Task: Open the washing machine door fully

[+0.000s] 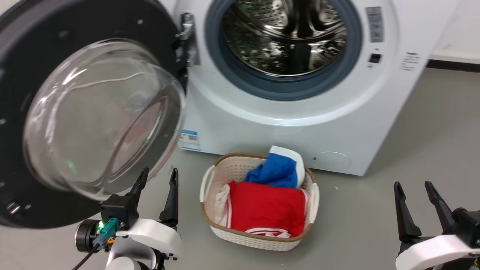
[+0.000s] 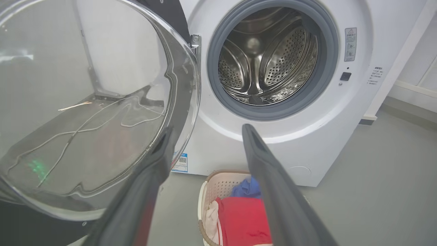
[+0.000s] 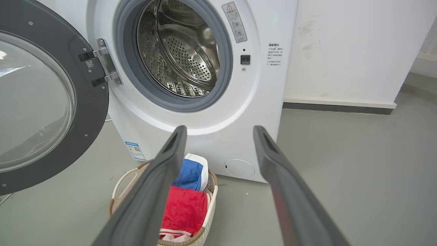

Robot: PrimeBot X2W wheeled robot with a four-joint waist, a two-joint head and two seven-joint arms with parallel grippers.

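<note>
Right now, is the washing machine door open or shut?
Open. The door is swung aside on its hinge, and the steel drum shows.

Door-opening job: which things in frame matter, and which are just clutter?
Job:
- washing machine door, swung out on its hinge
- washing machine, drum exposed
- left gripper, open, near the door's lower edge

Lying about:
- basket on the floor in front of the machine
- red cloth and blue cloth in it
- right gripper, open, holding nothing
</note>
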